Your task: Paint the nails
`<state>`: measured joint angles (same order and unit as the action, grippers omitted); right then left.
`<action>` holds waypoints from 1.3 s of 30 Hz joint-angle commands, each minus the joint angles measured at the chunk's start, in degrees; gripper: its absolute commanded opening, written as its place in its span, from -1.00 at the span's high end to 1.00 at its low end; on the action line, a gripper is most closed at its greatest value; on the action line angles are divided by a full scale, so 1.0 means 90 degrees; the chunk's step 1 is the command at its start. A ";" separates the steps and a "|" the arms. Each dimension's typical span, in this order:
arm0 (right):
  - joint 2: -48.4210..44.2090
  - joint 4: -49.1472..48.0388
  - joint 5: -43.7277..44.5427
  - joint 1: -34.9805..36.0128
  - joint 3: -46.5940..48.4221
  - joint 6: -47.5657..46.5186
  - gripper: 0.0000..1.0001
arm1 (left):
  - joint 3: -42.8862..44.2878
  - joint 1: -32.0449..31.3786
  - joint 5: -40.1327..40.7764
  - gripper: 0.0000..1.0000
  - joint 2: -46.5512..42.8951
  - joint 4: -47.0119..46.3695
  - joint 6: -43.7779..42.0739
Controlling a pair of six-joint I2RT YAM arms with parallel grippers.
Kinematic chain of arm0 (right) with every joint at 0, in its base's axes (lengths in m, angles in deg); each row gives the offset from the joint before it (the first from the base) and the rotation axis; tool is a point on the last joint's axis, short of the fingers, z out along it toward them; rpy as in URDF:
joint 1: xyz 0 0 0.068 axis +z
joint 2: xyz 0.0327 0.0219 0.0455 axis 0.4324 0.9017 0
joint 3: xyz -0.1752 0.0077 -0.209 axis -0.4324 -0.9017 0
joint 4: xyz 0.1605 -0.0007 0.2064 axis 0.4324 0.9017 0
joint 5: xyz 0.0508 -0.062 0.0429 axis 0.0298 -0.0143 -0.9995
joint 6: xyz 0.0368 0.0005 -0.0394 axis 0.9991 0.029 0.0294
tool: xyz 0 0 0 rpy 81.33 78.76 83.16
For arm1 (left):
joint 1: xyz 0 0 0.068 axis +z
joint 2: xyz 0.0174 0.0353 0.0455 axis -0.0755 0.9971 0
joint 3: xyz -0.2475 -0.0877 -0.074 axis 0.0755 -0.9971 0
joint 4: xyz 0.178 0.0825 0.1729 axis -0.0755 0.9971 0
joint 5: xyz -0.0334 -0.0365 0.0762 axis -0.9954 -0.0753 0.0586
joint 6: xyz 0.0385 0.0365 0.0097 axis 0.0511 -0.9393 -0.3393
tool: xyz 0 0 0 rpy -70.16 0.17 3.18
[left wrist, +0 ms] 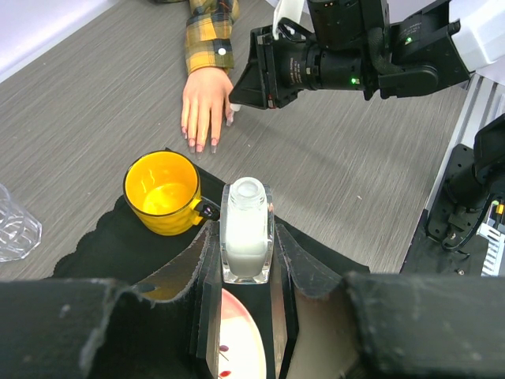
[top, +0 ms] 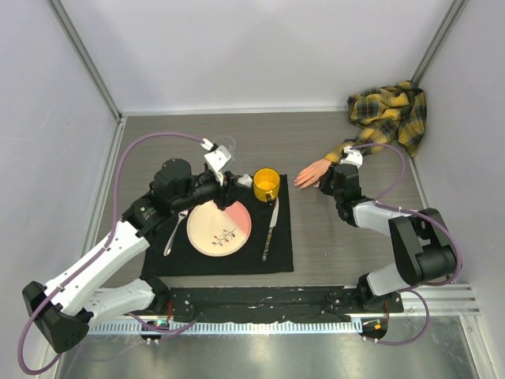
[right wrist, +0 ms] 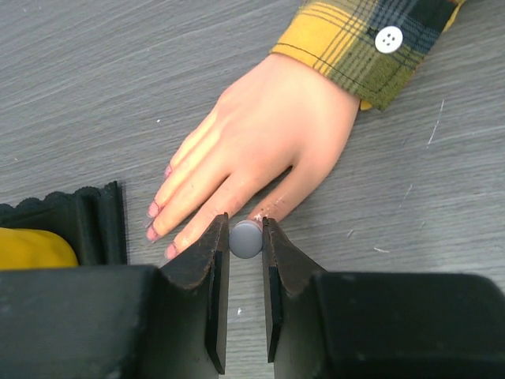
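The pale peach mannequin hand point(top: 313, 173) with a yellow-and-black plaid sleeve lies palm down on the grey table. Its nails point(right wrist: 154, 231) look pink in the right wrist view. My right gripper point(right wrist: 245, 237) is shut on a round grey brush cap point(right wrist: 246, 239), held right at the thumb tip point(right wrist: 272, 207); the brush itself is hidden under the cap. My left gripper point(left wrist: 246, 237) is shut on an uncapped clear bottle of white polish point(left wrist: 247, 225), upright over the black mat beside the mug. The hand also shows in the left wrist view point(left wrist: 207, 106).
A yellow mug point(top: 267, 185), a pink-and-cream plate point(top: 218, 227), a knife point(top: 270, 229) and a fork point(top: 175, 233) lie on a black mat point(top: 276, 257). A clear glass point(top: 225, 150) stands behind my left gripper. The plaid shirt point(top: 390, 110) is bunched in the far right corner.
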<state>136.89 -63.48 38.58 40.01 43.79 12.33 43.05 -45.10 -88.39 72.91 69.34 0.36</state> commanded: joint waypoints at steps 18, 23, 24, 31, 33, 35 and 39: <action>-0.0341 -0.0071 0.0189 -0.0017 0.0177 -0.0192 0.99 | 0.0027 -0.0011 -0.0129 0.99 -0.0051 -0.0438 -0.0123; -0.0206 -0.0081 0.0140 -0.0027 0.0206 -0.0163 0.99 | 0.0027 -0.0011 -0.0178 1.00 -0.0061 -0.0429 -0.0104; -0.0176 -0.0139 0.0130 -0.0017 0.0206 -0.0163 0.99 | 0.0037 -0.0011 -0.0168 1.00 -0.0061 -0.0419 -0.0104; 0.0117 -0.0130 0.0208 -0.0017 0.0333 -0.0172 0.99 | 0.0027 -0.0011 -0.0129 1.00 -0.0070 -0.0429 -0.0124; 0.0136 -0.0130 0.0228 -0.0017 0.0333 -0.0172 0.99 | 0.0037 -0.0010 -0.0139 1.00 -0.0080 -0.0429 -0.0133; 0.0175 -0.0130 0.0228 -0.0017 0.0343 -0.0192 0.99 | 0.0037 -0.0011 -0.0149 1.00 -0.0080 -0.0429 -0.0133; 0.0224 -0.0179 -0.0016 -0.0027 0.0343 -0.0183 0.99 | 0.0027 -0.0011 -0.0149 1.00 -0.0071 -0.0419 -0.0133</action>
<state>138.29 -63.02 39.15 40.01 44.78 11.24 43.05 -45.10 -88.78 72.91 69.34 0.36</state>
